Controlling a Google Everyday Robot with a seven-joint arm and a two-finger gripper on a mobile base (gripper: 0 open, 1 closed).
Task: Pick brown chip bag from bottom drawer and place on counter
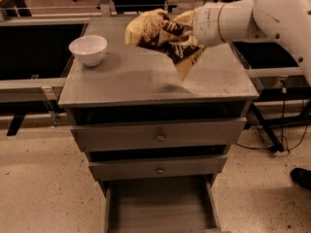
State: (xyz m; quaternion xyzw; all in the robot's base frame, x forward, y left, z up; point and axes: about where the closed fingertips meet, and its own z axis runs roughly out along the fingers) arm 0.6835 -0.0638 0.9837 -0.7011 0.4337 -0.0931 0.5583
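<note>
The brown chip bag (158,33), dark brown with pale yellow ends, hangs in the air above the middle of the counter (136,76). My gripper (187,30) is starting to open at the bag's right side, at the end of the white arm coming in from the upper right; the bag hides most of the fingers. The bag's lower yellow end points down toward the counter without touching it. The bottom drawer (160,205) is pulled open at the bottom of the view and shows an empty grey tray.
A white bowl (88,49) stands on the counter's left rear part. Two wider drawers with round knobs (160,137) sit partly pulled out below the counter. A dark shoe (301,177) and cables lie on the floor at the right.
</note>
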